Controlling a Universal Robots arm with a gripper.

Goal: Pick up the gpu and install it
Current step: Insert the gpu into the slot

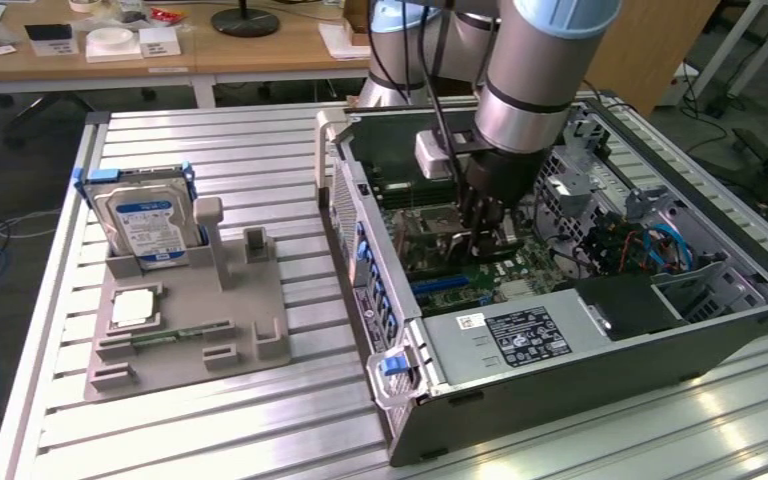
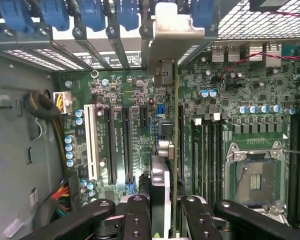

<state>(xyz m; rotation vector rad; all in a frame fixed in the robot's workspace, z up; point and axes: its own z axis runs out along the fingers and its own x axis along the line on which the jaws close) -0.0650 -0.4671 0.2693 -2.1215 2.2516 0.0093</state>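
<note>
worktop [image 1: 224,440]: ribbed metal, nearest in the exterior view. Carries everything listed below.

computer case [image 1: 598,390]: toward the exterior view's right. Lies on its side, cover off, inside exposed. Holds a grey power supply [image 1: 518,335] with a black label at the near end, and a green main board [image 1: 458,270] on the floor behind it.

holder tray [image 1: 211,300]: grey, toward the exterior view's left, well apart from the case's inside. Bears a small square silver chip [image 1: 135,308] lying flat and, behind it, a hard drive [image 1: 144,225] with a blue-and-white label, upright in a blue frame.

gripper [image 2: 164,202]: inside the case, pointing down at the main board. Clamped on the gpu, one black finger on each flat side.

gpu [image 2: 160,182]: thin card seen edge-on, upright over the main board among the long black card slots [image 2: 111,145]. Carries a silver end bracket [image 2: 172,35] up by the row of blue clips [image 2: 90,12] at the case's rear wall. Seated in a slot or not: cannot tell.

processor socket [image 2: 255,180]: metal-framed, beside the slots.

arm [image 1: 531,90]: grey, farthest back, reaching down into the case.
</note>
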